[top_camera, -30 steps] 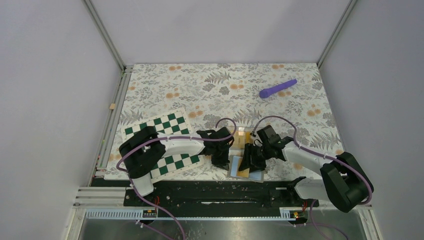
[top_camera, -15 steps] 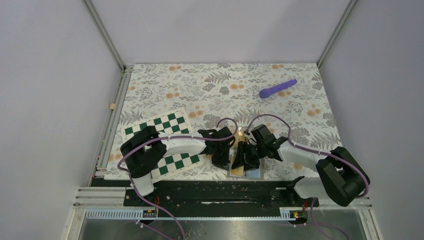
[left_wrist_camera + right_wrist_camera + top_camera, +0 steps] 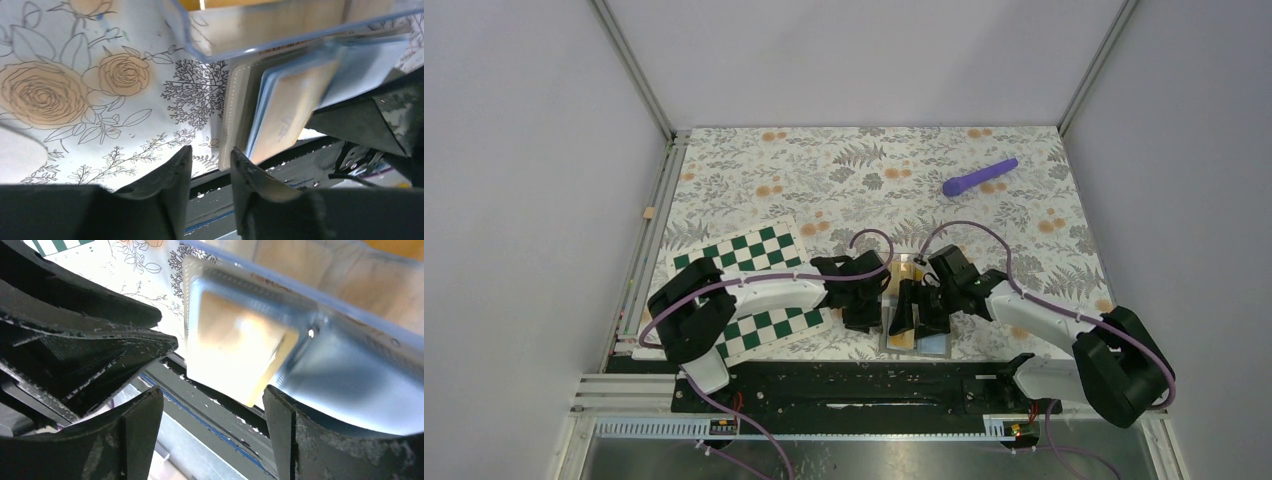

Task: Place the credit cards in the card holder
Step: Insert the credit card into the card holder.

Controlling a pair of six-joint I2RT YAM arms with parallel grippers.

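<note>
Right gripper (image 3: 212, 392): jaws are spread wide and nothing is clamped; the fingers stand on either side of the card without touching it.
Left gripper (image 3: 210, 150): jaws are parted by a narrow gap and nothing is seen between them; it is held low, just beside the holder's stitched edge.
Credit card (image 3: 235, 345): an orange-yellow card is seen tucked at a slant into a pocket of the card holder (image 3: 232, 120), one corner jutting past the near side.
Card holder position: it lies at the table's near edge, between the two grippers.
Done: one card is judged mostly inserted, not fully seated.
Left: the card must be pushed home; more tan cards appear to wait in the clear box (image 3: 260, 30) just behind.
Top view only: most of the chessboard (image 3: 744, 255) under the left arm and the purple rod (image 3: 980, 177) well apart are shown; the pocket is partly hidden by the grippers.
Wrist views: the pocket, the slanted card and the box contents are revealed.
</note>
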